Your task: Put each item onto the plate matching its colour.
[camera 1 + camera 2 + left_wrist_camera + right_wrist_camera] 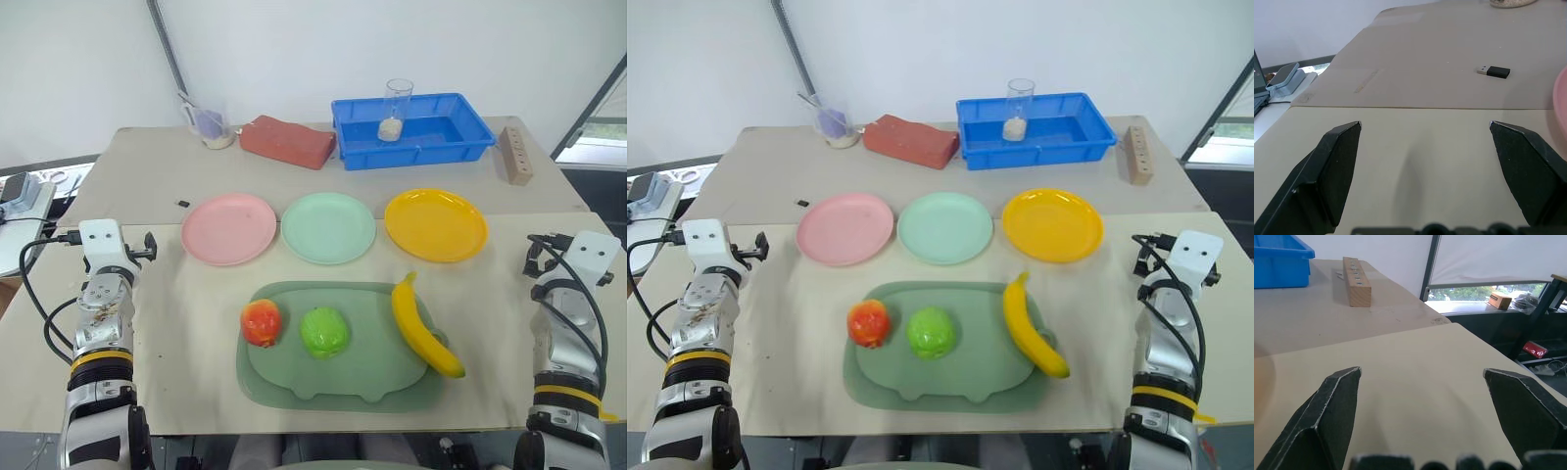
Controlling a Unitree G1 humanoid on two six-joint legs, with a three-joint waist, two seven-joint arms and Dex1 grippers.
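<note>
From the head camera, a beige table [196, 333] carries three round plates in a row: a pale pink plate [229, 228] on the left, a mint green plate [328, 227] in the middle and a yellow-orange plate [436, 224] on the right, all bare. Nearer the robot lies a rounded green tray [294, 387]; on it sit a red-orange apple [261, 322] and, just beside it, a bright green lumpy fruit [324, 332], while a yellow banana [423, 327] lies on the tray's right edge, its lower end hanging past the rim. Behind the plates stand a red brick-like block [287, 141], a blue bin [451, 132] with a clear glass [396, 110] in it, a small cup [208, 125] and a wooden block with holes [515, 155]. In the left wrist view, the left gripper [1425, 128] hovers over bare table with its jaws spread wide and nothing between them; a small black USB stick [1493, 71] lies ahead, and the pink plate's rim shows at the edge. In the right wrist view, the right gripper [1421, 373] likewise has its jaws wide and empty, with the wooden block and a corner of the blue bin ahead.
</note>
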